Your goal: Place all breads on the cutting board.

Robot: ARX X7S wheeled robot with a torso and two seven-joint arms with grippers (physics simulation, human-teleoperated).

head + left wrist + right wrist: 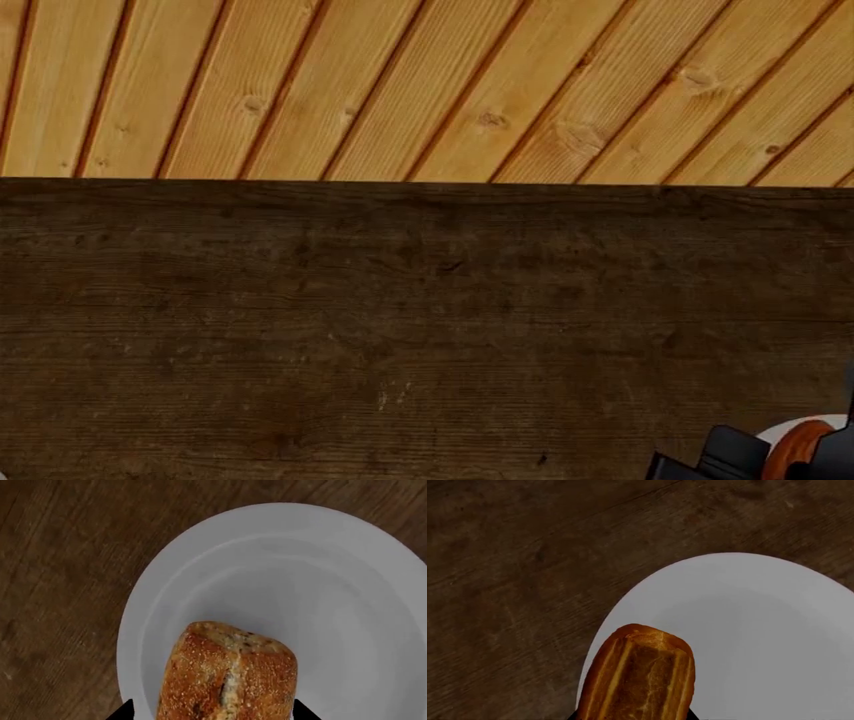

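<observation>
Both arms over plates, a loaf between each pair of fingers

Dark wooden table (400, 330); no cutting board in view. Each grey-white plate (320, 580) (774, 630) lies below a wrist. The left gripper (212, 715) seems clenched on the crusty speckled loaf (227, 675), the right gripper (630, 716) on the split-top loaf (637, 680), likely for carrying.

Dark brown, scratched wooden worktop (400, 330), ending at pale pine planks (400, 90) beyond. Round grey-white plate (320, 580) flat on it under the left jaws, another plate (774, 630) under the right jaws.
</observation>
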